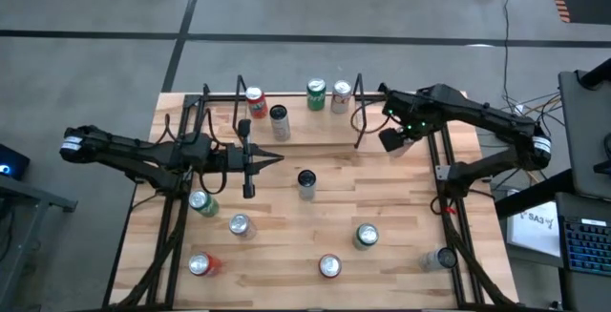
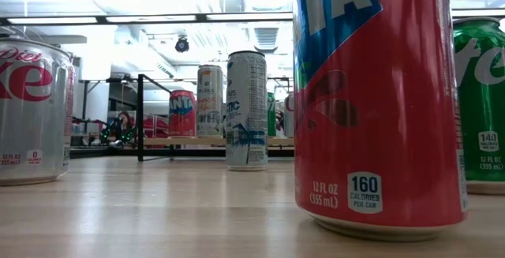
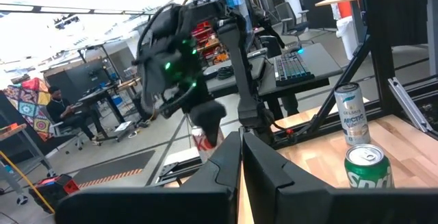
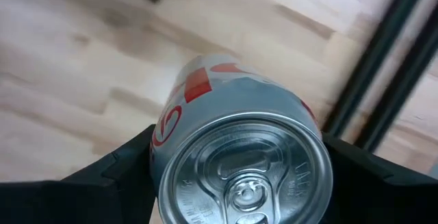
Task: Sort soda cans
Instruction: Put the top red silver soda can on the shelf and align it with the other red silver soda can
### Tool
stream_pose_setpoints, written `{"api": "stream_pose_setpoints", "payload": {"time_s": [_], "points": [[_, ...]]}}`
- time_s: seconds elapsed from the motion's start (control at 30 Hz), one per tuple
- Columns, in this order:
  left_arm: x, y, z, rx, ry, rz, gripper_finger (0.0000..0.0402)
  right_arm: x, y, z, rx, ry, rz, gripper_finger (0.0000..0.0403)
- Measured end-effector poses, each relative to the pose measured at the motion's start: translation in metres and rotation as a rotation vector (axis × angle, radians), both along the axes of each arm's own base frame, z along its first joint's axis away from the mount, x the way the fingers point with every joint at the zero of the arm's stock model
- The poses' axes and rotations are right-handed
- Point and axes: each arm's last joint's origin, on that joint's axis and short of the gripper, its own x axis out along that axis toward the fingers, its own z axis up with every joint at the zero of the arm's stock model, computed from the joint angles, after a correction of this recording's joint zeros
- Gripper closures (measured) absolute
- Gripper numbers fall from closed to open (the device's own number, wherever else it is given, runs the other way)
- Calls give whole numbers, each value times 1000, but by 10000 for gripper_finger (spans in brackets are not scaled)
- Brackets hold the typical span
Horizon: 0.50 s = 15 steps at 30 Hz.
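Note:
Soda cans stand upright on the wooden table: a row of red, silver, green and white cans at the far edge, a silver-white one in the middle, and several near the front. My right gripper hangs at the far right, closed on a silver-white can with red marks. In the high view the gripper hides this can. My left gripper is shut with nothing in it and points level over the table's middle left. My right gripper pinches the silver-white can by its upper side wall, one dark finger on each side, just under the rim. The fingers come from above and point down. The can stays upright, top up, and hangs below the gripper clear of the table.
Black frame rails run along the far edge and down both sides. In the low view a red can, a green can and a Diet Coke can stand close to the front. Bare wood lies between the middle and the front cans.

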Motion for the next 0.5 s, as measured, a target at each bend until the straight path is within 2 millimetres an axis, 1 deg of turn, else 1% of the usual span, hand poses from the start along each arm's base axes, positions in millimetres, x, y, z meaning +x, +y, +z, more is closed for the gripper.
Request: {"api": "stream_pose_setpoints", "payload": {"time_s": [0.13, 0.23, 0.37, 0.5], "points": [[0, 0, 0, 0, 0, 0, 401, 16, 19, 15, -8, -49, 58, 111], [0, 0, 0, 0, 0, 0, 401, 30, 31, 23, -8, -69, 105, 111], [0, 0, 0, 0, 0, 0, 401, 52, 40, 26, -7, -67, 170, 111], [0, 0, 0, 0, 0, 0, 401, 71, 44, 25, -6, -34, 252, 111]]}}
